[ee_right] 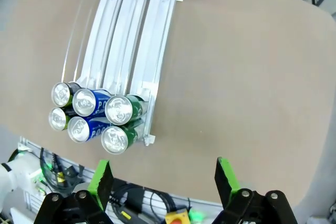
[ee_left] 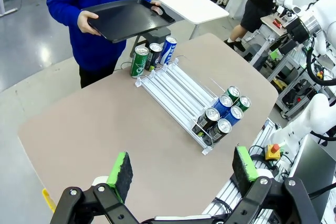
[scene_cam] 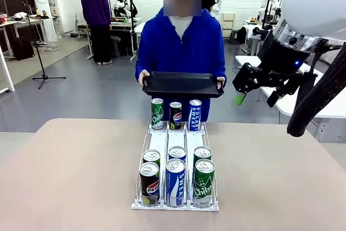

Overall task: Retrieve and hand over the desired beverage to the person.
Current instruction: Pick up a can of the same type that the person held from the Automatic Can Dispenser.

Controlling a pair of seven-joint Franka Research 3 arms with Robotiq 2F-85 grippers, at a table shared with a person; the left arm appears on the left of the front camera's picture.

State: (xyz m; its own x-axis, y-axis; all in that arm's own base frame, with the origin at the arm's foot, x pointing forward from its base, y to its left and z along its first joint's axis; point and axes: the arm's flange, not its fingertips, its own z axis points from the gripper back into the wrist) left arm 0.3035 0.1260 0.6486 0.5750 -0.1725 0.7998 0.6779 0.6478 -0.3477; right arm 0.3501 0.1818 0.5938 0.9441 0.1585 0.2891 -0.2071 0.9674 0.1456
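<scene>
3 cameras, 1 table
Front view looks across the table at the person; both wrist views look down from high above, and all 3 views share the can rack.

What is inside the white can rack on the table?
Six cans fill the rack's near end, two per lane; the lanes beyond are bare. The front cans mostly hide the rear cans' labels.

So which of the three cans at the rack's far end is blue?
The blue Pocari Sweat can at the row's right end; the black Pepsi can is central, the green Chilsung can left.
</scene>
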